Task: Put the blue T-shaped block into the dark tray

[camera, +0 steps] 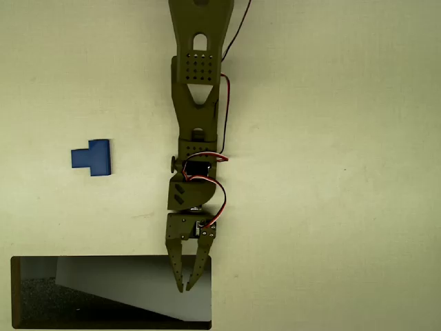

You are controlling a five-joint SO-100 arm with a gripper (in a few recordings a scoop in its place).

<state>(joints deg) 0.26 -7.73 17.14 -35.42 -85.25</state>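
Note:
The blue T-shaped block (91, 157) lies flat on the pale table at the left of the overhead view, well apart from the arm. The dark tray (15, 293) sits at the bottom left, with a black speckled floor and a pale grey slanted patch inside. My olive gripper (185, 286) reaches down from the top centre, its fingertips hanging over the tray's right part. The two fingers stand a narrow gap apart at the tips, with nothing between them. The block is to the upper left of the gripper.
The olive arm (198, 103) runs down the middle of the picture with red and black wires along its right side. Pale bare tabletop (331, 172) spreads to the right of the arm and around the block.

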